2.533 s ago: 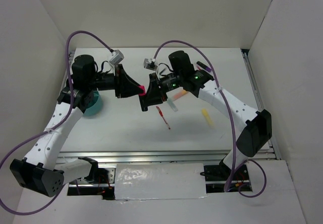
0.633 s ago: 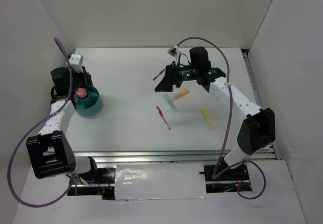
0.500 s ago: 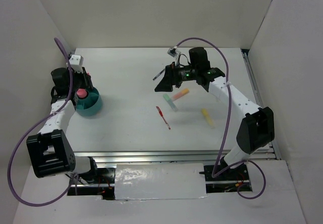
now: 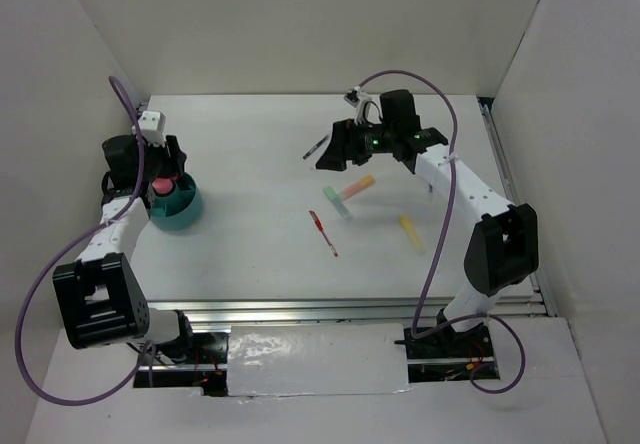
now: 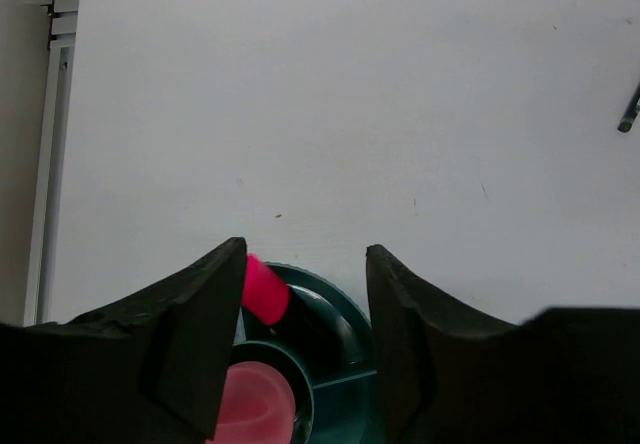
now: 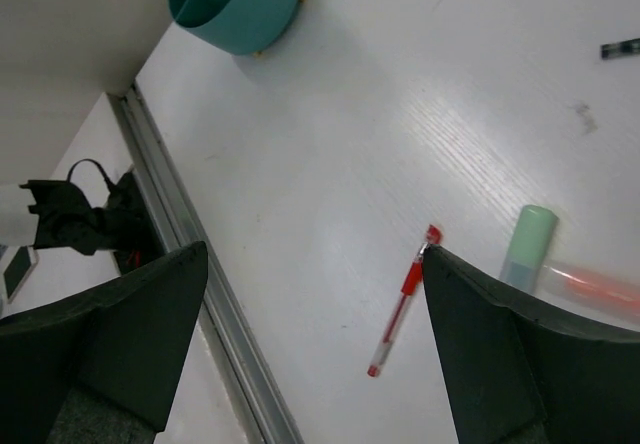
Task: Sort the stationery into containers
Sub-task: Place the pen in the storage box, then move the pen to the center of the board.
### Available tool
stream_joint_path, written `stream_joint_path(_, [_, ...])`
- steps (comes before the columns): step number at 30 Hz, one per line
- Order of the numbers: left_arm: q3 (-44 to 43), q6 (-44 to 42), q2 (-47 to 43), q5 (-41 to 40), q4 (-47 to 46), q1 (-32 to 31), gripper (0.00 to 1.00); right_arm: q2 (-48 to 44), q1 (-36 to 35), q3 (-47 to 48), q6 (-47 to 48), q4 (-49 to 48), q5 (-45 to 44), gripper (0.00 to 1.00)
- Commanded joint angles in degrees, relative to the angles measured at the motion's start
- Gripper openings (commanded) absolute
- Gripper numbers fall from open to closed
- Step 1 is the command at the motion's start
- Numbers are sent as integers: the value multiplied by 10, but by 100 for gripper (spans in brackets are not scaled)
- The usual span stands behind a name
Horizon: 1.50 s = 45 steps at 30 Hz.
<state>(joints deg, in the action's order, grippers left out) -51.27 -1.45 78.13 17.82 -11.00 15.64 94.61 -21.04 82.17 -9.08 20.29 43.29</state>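
Left gripper (image 5: pixel 305 254) hangs at nine o'clock over the teal cup (image 4: pixel 186 214), jaws parted, so the pink highlighter (image 5: pixel 265 289) seems to rest inside unheld, leaning on the rim. Right gripper (image 6: pixel 312 254), spread wide and empty, hovers near one o'clock above the red pen (image 4: pixel 322 232), green highlighter (image 4: pixel 338 201) and orange highlighter (image 4: pixel 358 186), likely lining up a pick.

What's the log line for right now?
left end effector: open over teal cup | pink highlighter: in cup | right end effector: open, empty | loose on table: red pen, green highlighter, orange highlighter, yellow highlighter
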Motion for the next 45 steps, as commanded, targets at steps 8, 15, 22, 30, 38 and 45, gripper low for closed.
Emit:
stream_joint_path(8, [-34, -6, -67, 67, 11, -7, 68, 50, 72, 141, 106, 93, -81, 91])
stream_joint_path(15, [-87, -46, -94, 107, 95, -76, 77, 181, 130, 302, 234, 198, -220, 87])
stream_joint_path(22, [-102, -5, -96, 121, 108, -113, 81, 334, 192, 399, 227, 172, -361, 81])
stream_joint_path(30, [-114, 35, -69, 123, 133, -122, 81, 438, 224, 473, 253, 118, -392, 75])
stream_joint_path(38, [-114, 47, -62, 124, 130, -122, 81, 464, 224, 467, 288, 68, -411, 67])
stream_joint_path(45, [-112, 41, -60, 122, 136, -123, 81, 474, 225, 454, 301, 47, -416, 60])
